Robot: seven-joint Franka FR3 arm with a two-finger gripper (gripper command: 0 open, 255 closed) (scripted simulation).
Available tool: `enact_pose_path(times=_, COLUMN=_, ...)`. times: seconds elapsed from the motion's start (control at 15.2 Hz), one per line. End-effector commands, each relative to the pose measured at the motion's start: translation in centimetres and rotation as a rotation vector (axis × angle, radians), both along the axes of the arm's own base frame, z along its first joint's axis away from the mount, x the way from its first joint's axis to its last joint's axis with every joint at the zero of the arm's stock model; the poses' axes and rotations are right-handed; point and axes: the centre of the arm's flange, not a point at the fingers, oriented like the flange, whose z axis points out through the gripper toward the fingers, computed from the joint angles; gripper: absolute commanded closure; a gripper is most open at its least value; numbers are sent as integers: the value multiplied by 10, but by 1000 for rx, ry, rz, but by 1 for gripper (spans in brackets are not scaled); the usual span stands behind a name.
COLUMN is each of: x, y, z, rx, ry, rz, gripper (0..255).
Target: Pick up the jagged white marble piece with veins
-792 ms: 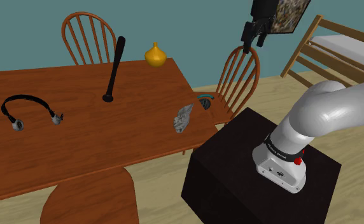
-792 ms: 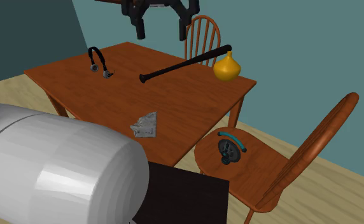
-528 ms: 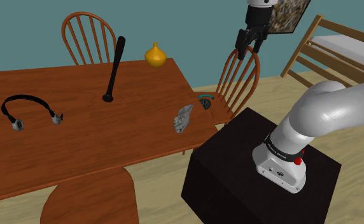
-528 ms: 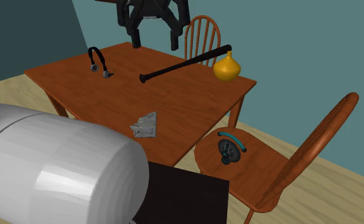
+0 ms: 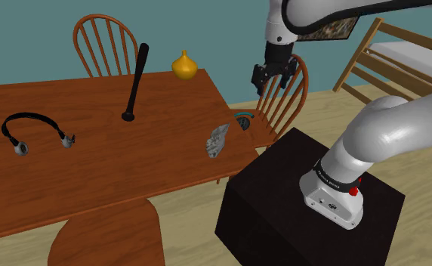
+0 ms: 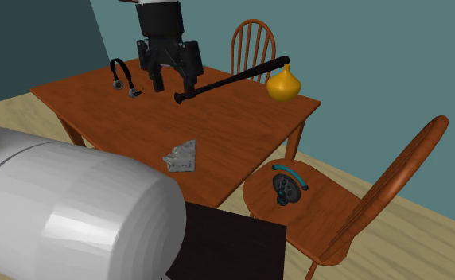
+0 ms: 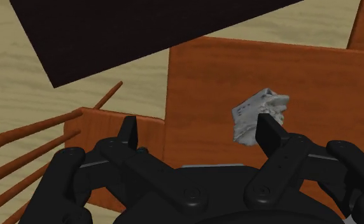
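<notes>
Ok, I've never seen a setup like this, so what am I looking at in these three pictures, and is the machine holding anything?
It's a white robot arm on a black box, with a black two-fingered hand. Two pictures come from cameras standing around the brown table; the third looks out from the hand itself. On the table lie a jagged grey-white piece, a black bat, headphones and a yellow vase. The hand hovers in the air, open, holding nothing.

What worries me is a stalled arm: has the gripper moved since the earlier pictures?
Yes. In the shoulder view the gripper has come down and leftward, from above the chair back to in front of its top rail, nearer the table.
</notes>
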Motion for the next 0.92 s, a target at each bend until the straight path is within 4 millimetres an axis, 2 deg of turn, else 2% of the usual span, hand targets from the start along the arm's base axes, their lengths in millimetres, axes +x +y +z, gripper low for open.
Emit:
enact_pose_path(times=0.0, x=6, y=16, z=-23, rx=-12, ry=-7, rz=-62, gripper=0)
enact_pose_path(times=0.46, x=38, y=62, z=-98, rx=-52, ry=-23, rz=-261, gripper=0)
enact_pose_path(times=0.86, x=73, y=94, z=-164, rx=-87, ry=-37, rz=-432, gripper=0)
